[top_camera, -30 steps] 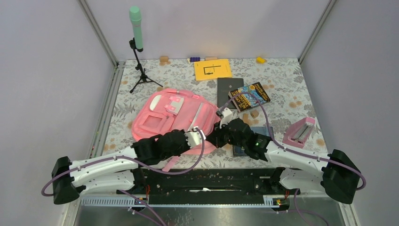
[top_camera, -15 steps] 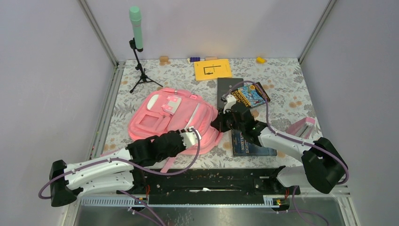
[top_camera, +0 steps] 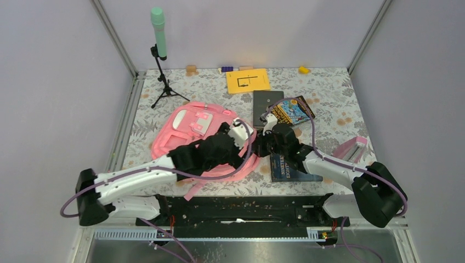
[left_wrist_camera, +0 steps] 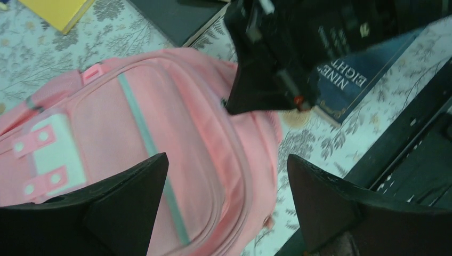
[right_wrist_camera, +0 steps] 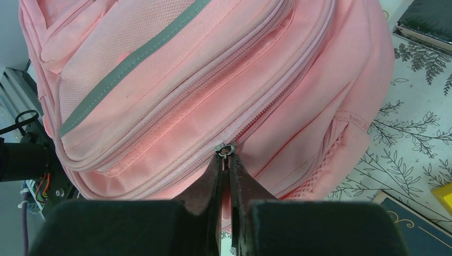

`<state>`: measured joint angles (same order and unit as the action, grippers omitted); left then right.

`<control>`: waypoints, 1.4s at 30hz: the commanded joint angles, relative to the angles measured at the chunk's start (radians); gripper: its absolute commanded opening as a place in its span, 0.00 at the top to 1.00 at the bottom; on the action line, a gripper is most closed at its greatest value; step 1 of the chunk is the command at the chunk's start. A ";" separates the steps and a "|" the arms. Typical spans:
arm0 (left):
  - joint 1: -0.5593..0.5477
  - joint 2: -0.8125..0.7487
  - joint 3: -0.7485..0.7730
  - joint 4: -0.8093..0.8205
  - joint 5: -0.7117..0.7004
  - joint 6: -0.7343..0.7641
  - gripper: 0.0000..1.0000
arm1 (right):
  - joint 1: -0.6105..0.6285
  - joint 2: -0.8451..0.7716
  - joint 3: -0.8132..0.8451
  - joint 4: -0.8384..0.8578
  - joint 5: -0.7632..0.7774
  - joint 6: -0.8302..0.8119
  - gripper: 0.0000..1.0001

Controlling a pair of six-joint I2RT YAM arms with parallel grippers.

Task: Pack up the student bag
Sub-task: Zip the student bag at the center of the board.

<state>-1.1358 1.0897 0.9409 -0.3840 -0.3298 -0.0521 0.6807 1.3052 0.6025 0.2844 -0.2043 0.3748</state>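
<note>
The student bag point(top_camera: 183, 134) is a big pink backpack lying flat left of centre, a pale strip across its front point(right_wrist_camera: 160, 64). My right gripper point(top_camera: 262, 143) is at the bag's right edge; in the right wrist view it point(right_wrist_camera: 226, 156) is shut on a small metal zipper pull point(right_wrist_camera: 225, 149) of the bag. My left gripper point(top_camera: 244, 133) reaches over the bag's right part, close to the right gripper. In the left wrist view it point(left_wrist_camera: 225, 160) is wide open above the bag point(left_wrist_camera: 160, 133), with nothing between its fingers point(left_wrist_camera: 133, 186).
A navy book point(top_camera: 293, 167) lies under the right forearm, with a colourful book point(top_camera: 291, 110) and a black slab point(top_camera: 266, 101) beyond it. A yellow book point(top_camera: 248, 80) is at the back, a pink pencil case point(top_camera: 349, 152) at the right, a green microphone on a stand point(top_camera: 158, 33) back left.
My left gripper has opened wide and swung forward and right across the bag toward the right gripper. The right gripper moved farther along the bag's edge, uncovering the navy book, and stays shut.
</note>
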 commanded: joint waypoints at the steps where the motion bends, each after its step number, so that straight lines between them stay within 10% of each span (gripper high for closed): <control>1: -0.002 0.156 0.119 0.078 -0.007 -0.114 0.14 | -0.007 -0.039 0.001 0.032 -0.002 0.014 1.00; 20: 0.015 0.254 0.047 0.116 -0.350 -0.160 0.21 | -0.007 -0.047 -0.006 0.059 -0.009 0.053 1.00; 28: 0.079 0.328 0.094 0.100 -0.311 -0.161 0.44 | -0.007 -0.055 -0.011 0.057 -0.014 0.057 1.00; 42: 0.114 0.433 0.150 0.148 -0.259 -0.154 0.34 | -0.007 -0.071 -0.027 0.052 -0.014 0.061 1.00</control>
<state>-1.0397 1.4940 1.0294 -0.2836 -0.6018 -0.2073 0.6804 1.2747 0.5812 0.2981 -0.2043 0.4274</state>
